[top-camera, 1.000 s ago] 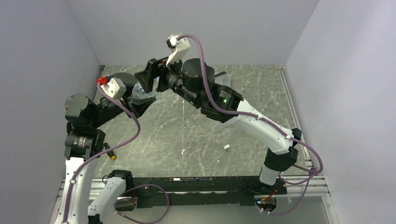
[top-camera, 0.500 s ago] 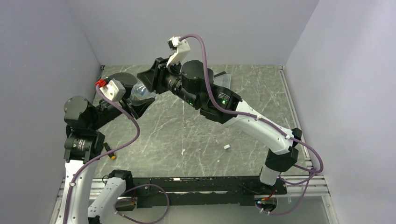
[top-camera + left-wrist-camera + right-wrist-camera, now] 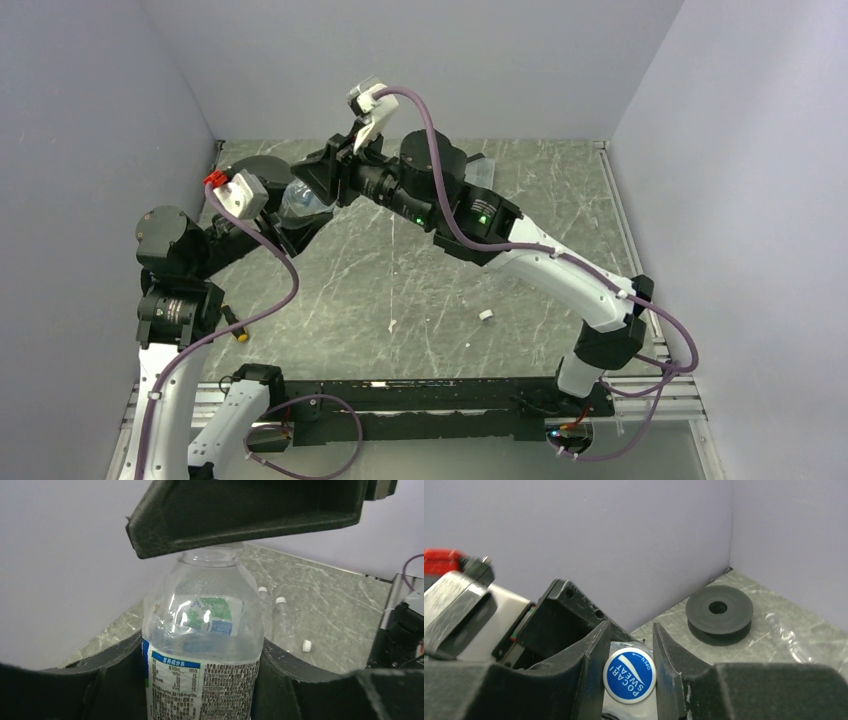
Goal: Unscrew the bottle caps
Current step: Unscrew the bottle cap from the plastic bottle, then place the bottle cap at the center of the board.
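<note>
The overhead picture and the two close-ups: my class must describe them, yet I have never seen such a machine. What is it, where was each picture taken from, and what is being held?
Two robot arms are bolted to a table, each ending in a two-finger gripper. The wide picture comes from a fixed camera above and behind the arms. Each close-up comes from a camera on one wrist. The left gripper clamps a clear water bottle by its body. The right gripper grips that bottle's blue-topped cap. On the table lie a loose cap and a black spool.
</note>
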Robot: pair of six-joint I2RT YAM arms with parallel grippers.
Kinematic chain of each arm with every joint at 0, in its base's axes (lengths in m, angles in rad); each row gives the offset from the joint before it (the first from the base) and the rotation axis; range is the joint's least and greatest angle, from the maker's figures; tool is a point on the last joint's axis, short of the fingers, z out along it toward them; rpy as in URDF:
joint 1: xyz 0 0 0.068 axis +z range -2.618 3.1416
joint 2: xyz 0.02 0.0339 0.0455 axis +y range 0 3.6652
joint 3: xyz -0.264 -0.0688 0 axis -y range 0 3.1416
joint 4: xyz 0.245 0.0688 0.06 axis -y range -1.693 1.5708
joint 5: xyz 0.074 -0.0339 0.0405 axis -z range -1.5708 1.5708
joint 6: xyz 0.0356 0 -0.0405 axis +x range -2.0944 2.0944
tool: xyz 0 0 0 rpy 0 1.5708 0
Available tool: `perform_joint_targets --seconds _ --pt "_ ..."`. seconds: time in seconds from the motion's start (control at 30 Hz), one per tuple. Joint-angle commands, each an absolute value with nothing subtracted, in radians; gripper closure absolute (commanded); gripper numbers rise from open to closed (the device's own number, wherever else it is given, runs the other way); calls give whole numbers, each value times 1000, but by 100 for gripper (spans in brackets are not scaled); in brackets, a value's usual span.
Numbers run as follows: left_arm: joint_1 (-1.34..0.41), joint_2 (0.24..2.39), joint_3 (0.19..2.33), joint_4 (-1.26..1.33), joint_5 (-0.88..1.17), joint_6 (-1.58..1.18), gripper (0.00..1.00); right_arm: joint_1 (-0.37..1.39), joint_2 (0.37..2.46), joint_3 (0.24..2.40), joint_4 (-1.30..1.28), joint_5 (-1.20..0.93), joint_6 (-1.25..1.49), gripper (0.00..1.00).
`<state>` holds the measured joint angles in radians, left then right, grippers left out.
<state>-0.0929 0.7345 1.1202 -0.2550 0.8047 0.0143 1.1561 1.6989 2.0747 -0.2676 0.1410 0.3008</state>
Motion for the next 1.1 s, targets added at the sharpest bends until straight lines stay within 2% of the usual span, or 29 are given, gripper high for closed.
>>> perform_joint_targets --seconds 0.0,0.1,0.3,0.43,0.57,0.73,1.07 --pt "-90 752 1140 -286 873 -53 100 1162 1585 1997 -94 -153 83 100" --pt "-91 764 1146 -276 969 -111 100 1128 1540 1952 -61 -301 64 100" --pt "-90 809 1157 -215 1165 -267 100 989 1533 1930 9 -712 223 100" --pt "-91 823 1157 -156 1205 -357 100 960 1518 1882 70 -794 273 100" --pt "-91 825 1168 -171 1190 -341 100 946 1502 1884 32 -702 263 100" --pt "-91 813 1177 -237 1199 -266 100 873 1436 1852 -149 -401 223 100" --pt "-91 762 1150 -297 1223 -169 100 811 1121 1163 -240 102 273 100"
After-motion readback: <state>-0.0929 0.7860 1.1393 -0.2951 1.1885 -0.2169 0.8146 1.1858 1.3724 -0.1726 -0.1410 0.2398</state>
